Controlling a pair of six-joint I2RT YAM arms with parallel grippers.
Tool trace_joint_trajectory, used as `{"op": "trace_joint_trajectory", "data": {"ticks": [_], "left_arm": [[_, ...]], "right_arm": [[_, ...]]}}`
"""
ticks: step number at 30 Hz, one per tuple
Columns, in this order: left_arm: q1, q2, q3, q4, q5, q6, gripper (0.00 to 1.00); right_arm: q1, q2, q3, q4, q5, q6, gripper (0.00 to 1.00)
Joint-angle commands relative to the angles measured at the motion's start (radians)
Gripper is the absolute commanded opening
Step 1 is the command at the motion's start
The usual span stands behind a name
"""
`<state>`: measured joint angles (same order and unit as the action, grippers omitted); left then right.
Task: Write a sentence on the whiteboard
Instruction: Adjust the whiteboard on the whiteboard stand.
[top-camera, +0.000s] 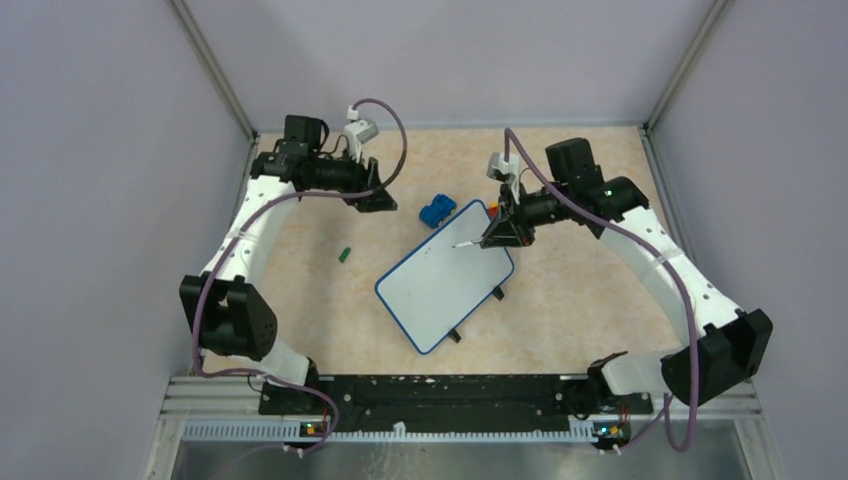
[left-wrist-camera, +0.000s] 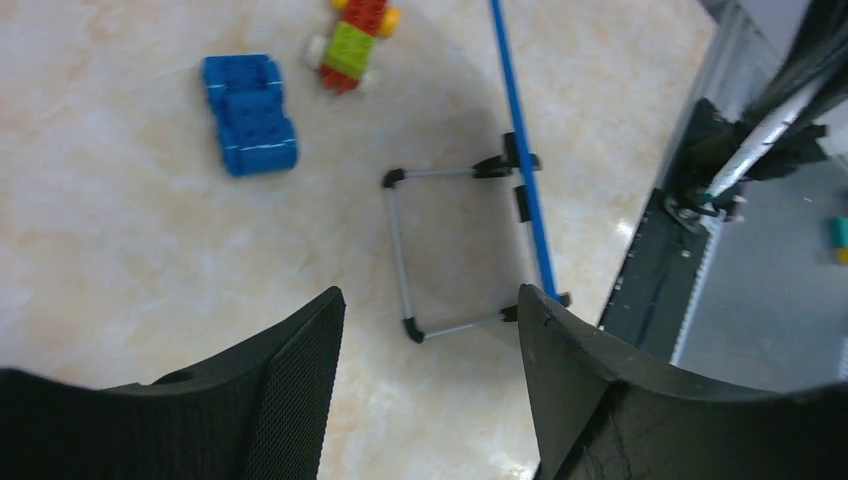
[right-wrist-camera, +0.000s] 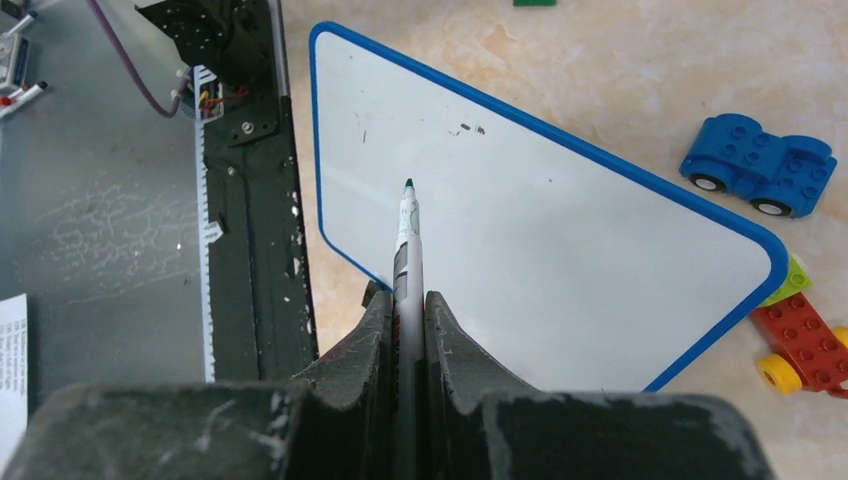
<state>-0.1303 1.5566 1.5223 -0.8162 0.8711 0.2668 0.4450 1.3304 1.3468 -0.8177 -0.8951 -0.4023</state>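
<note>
Right hand (right-wrist-camera: 410, 300): nearest us at the bottom of the right wrist view, its two dark, scuffed fingers are pressing together on a marker (right-wrist-camera: 408, 225), pinching the barrel well behind the tip. We are reading the marker as slim, hard, smooth plastic, white with a green nib. It is likely to twist in the pinch under a hard push.

Whiteboard (right-wrist-camera: 540, 240): it is standing tilted and aslant at the centre of the top view on a wire stand. It is showing a flat glossy white face, a blue rim, rounded corners and small black feet along its lower-right edge. We are judging it light, stiff and slick, so prone to sliding under pen pressure. The rim, away from the writing area, is looking like the place to steady it. The grey wire stand (left-wrist-camera: 400, 250) is showing beside its edge in the left wrist view, propping the board. No sentence is showing, only a few dark specks. The nib is hanging over the face, and we cannot tell whether it is touching.

Left hand (left-wrist-camera: 430, 300): its black, mesh-textured fingers are standing spread, holding nothing.

Sundries: a blue toy car (right-wrist-camera: 760, 165) and a red, green and yellow brick toy (right-wrist-camera: 800, 335) are sitting at the right edge of the right wrist view, the brick toy just beside the rim. A small green piece (top-camera: 343, 254) is lying apart, left of the board. The tabletop is looking beige, marbled and smooth.
</note>
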Motion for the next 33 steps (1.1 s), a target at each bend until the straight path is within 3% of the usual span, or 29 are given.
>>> {"op": "trace_joint_trajectory", "data": {"ticks": [1, 9, 14, 25, 33], "left_arm": [[-0.070, 0.038, -0.016, 0.011, 0.205, -0.012, 0.68], [-0.239, 0.176, 0.061, 0.025, 0.189, -0.036, 0.66], [-0.284, 0.265, 0.105, 0.022, 0.135, -0.053, 0.59], [-0.348, 0.309, 0.109, 0.022, 0.181, -0.014, 0.25], [-0.385, 0.332, 0.129, 0.011, 0.174, -0.007, 0.25]], "right_arm": [[0.004, -0.051, 0.029, -0.047, -0.066, -0.088, 0.00], [0.004, -0.099, 0.029, -0.113, -0.054, -0.116, 0.00], [0.004, -0.125, 0.009, -0.117, -0.050, -0.118, 0.00], [0.039, -0.130, -0.037, -0.113, -0.064, -0.119, 0.00], [0.080, -0.128, -0.055, -0.086, -0.046, -0.098, 0.00]]}}
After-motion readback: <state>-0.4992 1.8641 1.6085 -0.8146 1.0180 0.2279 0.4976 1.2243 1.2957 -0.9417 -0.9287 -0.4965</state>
